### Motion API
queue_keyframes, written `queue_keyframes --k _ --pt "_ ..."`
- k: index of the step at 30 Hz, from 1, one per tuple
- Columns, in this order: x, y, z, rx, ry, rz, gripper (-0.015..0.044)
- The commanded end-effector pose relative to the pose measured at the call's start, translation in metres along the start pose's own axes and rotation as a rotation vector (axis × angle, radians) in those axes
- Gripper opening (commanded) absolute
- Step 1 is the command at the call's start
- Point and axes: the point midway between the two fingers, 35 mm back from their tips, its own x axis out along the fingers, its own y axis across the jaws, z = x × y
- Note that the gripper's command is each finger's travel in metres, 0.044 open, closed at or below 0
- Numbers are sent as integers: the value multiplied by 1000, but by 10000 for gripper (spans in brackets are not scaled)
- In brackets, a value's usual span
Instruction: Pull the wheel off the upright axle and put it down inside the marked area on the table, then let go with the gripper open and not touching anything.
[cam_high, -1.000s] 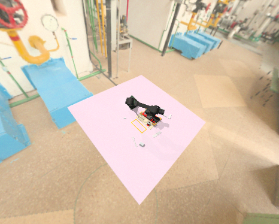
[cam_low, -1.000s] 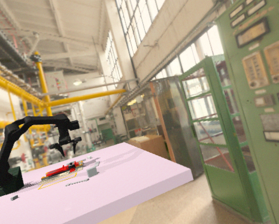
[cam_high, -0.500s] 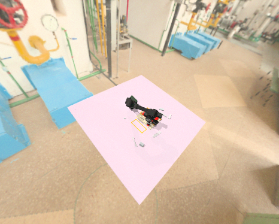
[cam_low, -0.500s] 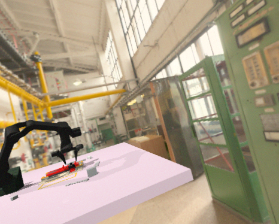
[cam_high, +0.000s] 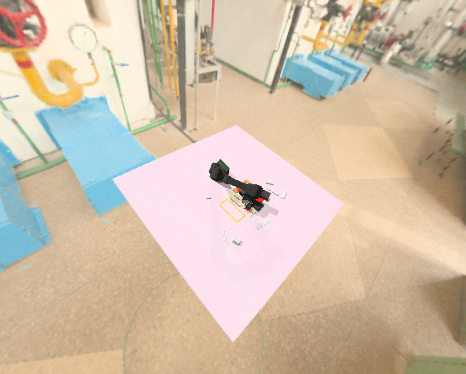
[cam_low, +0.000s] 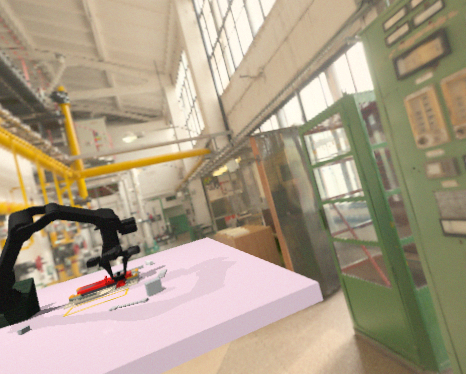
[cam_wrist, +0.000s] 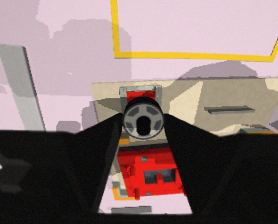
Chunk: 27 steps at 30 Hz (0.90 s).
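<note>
A black arm (cam_high: 235, 180) is reaching from its base near the middle of a pale pink table top (cam_high: 175, 225) out over a small tan and red assembly (cam_high: 248, 201), hiding most of it. A yellow outlined rectangle (cam_high: 232, 209) is lying on the table just beside that assembly, and a few small grey pieces (cam_high: 237, 242) are sitting scattered around them.

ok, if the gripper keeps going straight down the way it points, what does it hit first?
The wheel already sits between the gripper fingers; straight on, probably the red part under it, though depth is unclear.
</note>
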Motion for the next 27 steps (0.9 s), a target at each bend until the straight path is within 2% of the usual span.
queue_keyframes --k 1,2,8,27 --pt "0 0 0 1 0 0 168" --pt "0 0 0 1 0 0 161" --pt "-2 0 0 1 0 0 4" --pt "-8 0 0 0 0 2 0"
